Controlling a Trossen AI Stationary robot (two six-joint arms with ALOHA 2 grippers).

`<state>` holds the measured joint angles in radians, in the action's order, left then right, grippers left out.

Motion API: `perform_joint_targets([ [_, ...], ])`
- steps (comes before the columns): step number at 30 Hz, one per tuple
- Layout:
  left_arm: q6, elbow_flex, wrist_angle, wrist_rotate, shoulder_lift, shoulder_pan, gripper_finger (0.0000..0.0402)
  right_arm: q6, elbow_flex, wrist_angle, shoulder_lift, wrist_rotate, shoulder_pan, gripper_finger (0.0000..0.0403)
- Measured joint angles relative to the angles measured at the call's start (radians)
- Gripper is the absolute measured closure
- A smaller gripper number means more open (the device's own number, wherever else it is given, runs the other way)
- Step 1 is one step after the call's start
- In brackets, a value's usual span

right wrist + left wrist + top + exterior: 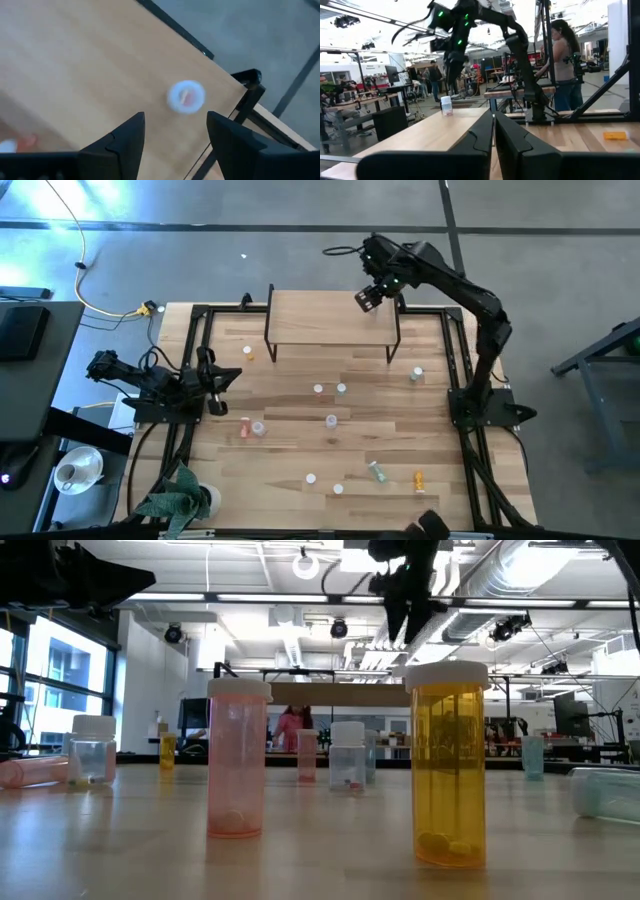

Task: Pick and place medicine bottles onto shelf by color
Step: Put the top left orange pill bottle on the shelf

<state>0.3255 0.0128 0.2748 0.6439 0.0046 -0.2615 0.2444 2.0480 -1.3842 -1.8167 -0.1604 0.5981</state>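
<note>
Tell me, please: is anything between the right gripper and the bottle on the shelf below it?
Nothing visible is in the way. The right gripper hangs open above the shelf, near its right end, and the small white-capped bottle stands alone on the bare wood under the fingers. The left gripper waits at the table's left side.

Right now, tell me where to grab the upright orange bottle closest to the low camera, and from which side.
Grip the orange bottle on its round wall just under the white cap, coming straight down from above. It stands upright with clear space on both flanks, so an open tool can likely straddle it, and the wider cap should stop it slipping through.
</note>
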Motion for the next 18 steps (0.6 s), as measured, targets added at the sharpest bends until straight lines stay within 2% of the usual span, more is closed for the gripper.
perform_joint_targets([
  [5,0.0,0.0,-0.007,0.0,0.0,0.0,0.0345,-0.01,-0.059,-0.012,0.113,-0.047,-0.094,0.0199],
  [9,0.0,0.0,-0.01,0.021,0.0,0.0,0.0307,0.012,-0.159,0.01,0.223,-0.051,-0.188,0.0199],
  [14,-0.008,0.0,-0.019,0.027,0.0,0.0,0.0264,0.075,-0.396,0.134,0.387,-0.12,-0.318,0.0199],
  [18,-0.027,0.0,-0.028,0.027,0.0,0.0,0.0234,0.134,-0.593,0.271,0.518,-0.128,-0.413,0.0199],
])
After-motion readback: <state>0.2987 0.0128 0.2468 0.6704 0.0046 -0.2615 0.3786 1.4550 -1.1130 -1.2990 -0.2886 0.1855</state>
